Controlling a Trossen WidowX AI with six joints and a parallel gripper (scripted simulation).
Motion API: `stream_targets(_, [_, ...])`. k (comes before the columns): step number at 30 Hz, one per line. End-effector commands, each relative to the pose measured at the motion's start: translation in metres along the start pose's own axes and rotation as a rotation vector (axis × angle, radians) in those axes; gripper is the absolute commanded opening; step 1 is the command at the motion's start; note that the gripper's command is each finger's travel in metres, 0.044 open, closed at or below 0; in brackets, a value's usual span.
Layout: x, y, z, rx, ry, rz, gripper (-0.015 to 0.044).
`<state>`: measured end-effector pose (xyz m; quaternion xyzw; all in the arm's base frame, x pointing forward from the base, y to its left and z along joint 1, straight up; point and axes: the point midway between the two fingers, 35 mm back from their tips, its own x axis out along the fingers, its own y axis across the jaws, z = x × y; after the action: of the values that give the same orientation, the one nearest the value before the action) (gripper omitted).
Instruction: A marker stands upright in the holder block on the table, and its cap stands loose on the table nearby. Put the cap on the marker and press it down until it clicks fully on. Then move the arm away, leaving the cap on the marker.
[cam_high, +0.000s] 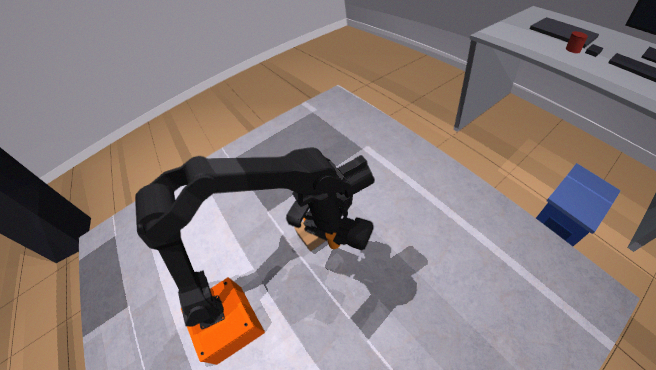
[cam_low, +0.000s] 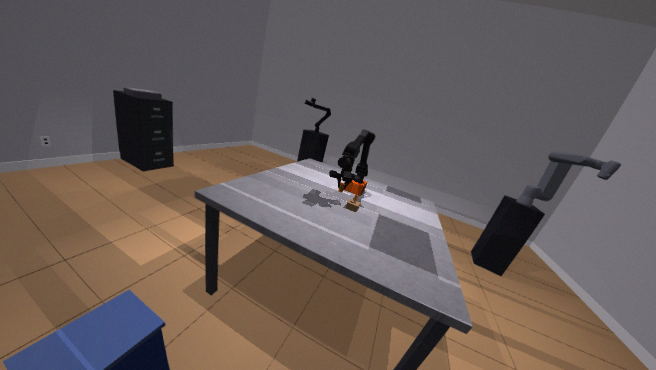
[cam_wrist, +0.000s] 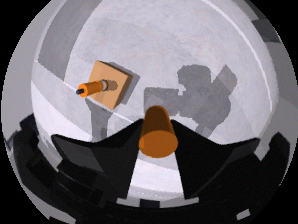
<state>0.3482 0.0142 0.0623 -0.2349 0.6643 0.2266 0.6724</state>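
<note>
The orange cap (cam_high: 332, 240) (cam_low: 341, 186) (cam_wrist: 158, 143) is between the fingers of my gripper (cam_wrist: 156, 123), which is shut on it and holds it above the table. The tan holder block (cam_high: 312, 242) (cam_low: 353, 206) (cam_wrist: 121, 89) stands on the table, up and left of the cap in the wrist view. The orange marker (cam_low: 355, 199) (cam_wrist: 93, 89) stands upright in the block, its dark tip bare. The cap is to one side of the marker, apart from it. In the top view the wrist and fingers hide most of the marker.
The orange base box (cam_high: 228, 320) (cam_low: 357, 187) of the arm sits on the grey table (cam_high: 450, 280) (cam_low: 310, 230). The arm's shadow falls beside the block. A blue bin (cam_high: 582, 200) (cam_low: 100, 330) stands on the floor beyond the table.
</note>
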Motion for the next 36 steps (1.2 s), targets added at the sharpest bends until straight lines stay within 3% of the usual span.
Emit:
stream_targets(1, [-0.008, 0.012, 0.008, 0.002, -0.011, -0.001, 0.0000])
stream_targets(24, [-0.038, 0.093, 0.035, 0.002, -0.013, 0.005, 0.0000])
stream_targets(36, [-0.032, 0.096, 0.036, 0.002, -0.013, 0.006, 0.0000])
